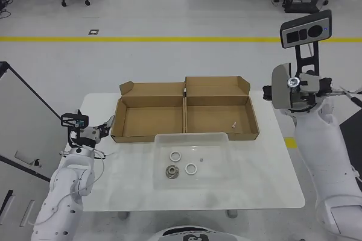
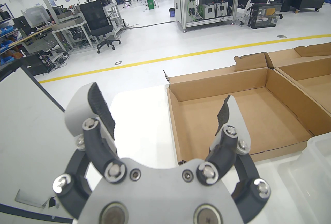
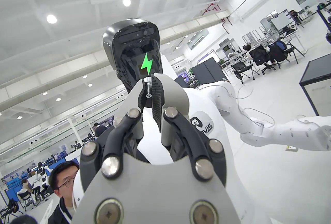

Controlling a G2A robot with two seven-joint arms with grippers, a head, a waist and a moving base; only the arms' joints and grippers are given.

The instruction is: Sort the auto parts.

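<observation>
Right wrist view: right gripper [image 3: 149,81] fingers [image 3: 158,95] pinch a small bolt [image 3: 148,87], seemingly; left gripper [image 2: 160,91] fingers [image 2: 99,108] spread wide, empty

Tally on the table [image 1: 259,175]:

Cardboard boxes: 2, open, side by side; left box [image 1: 149,120], right box [image 1: 217,117].
Clear plastic bin [image 1: 192,137]: 1.
White rings: 2, both in the bin; first ring [image 1: 175,155], second ring [image 1: 192,169].
Metal flanged hub [image 1: 171,172]: 1, in the bin.
Tiny piece [image 1: 202,160]: 1, in the bin, too small to identify.
Small pale part [image 1: 234,125]: 1, in the right box.
Threaded metal pin [image 3: 148,87]: 1, pinched in the right gripper [image 3: 151,85].
Grippers: 2; the left gripper [image 2: 161,103] has its fingers spread.

Loose parts total: 6.
</observation>
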